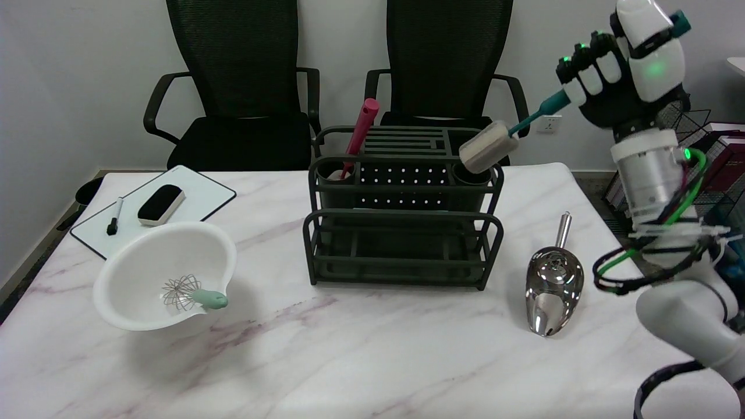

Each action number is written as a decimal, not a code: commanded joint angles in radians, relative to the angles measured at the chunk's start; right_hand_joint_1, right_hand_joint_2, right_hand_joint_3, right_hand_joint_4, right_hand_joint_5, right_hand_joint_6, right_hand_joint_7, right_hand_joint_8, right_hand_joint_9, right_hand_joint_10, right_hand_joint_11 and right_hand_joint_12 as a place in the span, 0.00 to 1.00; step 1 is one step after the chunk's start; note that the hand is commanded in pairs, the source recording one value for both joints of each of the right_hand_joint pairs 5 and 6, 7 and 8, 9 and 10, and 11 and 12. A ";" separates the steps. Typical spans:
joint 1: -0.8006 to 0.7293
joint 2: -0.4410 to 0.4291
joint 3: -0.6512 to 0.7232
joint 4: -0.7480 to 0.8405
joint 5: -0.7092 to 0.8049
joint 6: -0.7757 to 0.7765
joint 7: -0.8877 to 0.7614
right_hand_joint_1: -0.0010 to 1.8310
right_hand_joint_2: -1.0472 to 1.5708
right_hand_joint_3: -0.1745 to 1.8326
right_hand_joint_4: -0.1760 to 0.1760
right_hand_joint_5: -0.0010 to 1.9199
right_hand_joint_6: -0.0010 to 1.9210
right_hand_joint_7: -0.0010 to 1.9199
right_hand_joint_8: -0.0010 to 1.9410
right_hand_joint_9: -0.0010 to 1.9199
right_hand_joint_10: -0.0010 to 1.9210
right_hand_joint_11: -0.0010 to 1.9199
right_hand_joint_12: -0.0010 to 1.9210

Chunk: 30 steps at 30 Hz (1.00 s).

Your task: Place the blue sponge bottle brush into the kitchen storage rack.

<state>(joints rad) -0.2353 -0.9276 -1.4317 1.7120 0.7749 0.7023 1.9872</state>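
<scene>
My right hand [617, 75] is raised at the upper right and grips the teal handle of the bottle brush [527, 121]. The brush slants down to the left. Its pale sponge head [488, 147] hangs just above the right round cup [472, 174] of the dark green storage rack [401, 209]. Whether the sponge touches the cup's rim I cannot tell. The handle's far end pokes out beyond the hand at the top right. The rack stands at the middle of the marble table, with a red utensil [359, 135] upright in its left cup.
A shiny metal scoop [553, 288] lies right of the rack. A white bowl [145, 262] with a small whisk [192, 294] sits front left. Behind the bowl lies a whiteboard [201, 195] with an eraser and a marker. Two black chairs stand behind the table.
</scene>
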 commanded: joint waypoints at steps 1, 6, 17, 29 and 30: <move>0.283 0.160 0.019 -0.126 0.092 -0.338 -0.058 0.52 1.00 0.53 0.50 1.00 1.00 1.00 0.99 1.00 1.00 1.00 1.00; 0.384 0.173 -0.060 -0.252 0.088 -0.316 -0.058 0.53 1.00 0.49 0.50 1.00 1.00 1.00 0.99 1.00 1.00 1.00 1.00; 0.502 0.179 -0.181 -0.423 0.085 -0.294 -0.058 0.54 1.00 0.39 0.50 1.00 1.00 1.00 0.99 1.00 1.00 1.00 1.00; 0.478 0.179 -0.253 -0.420 0.084 -0.217 -0.058 0.54 1.00 0.38 0.50 1.00 1.00 1.00 0.99 1.00 1.00 1.00 1.00; 0.472 0.178 -0.250 -0.421 0.084 -0.213 -0.058 0.54 1.00 0.38 0.50 1.00 1.00 1.00 0.99 1.00 1.00 1.00 1.00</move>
<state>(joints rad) 0.1903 -0.7673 -1.5871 1.3717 0.8547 0.4381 1.9330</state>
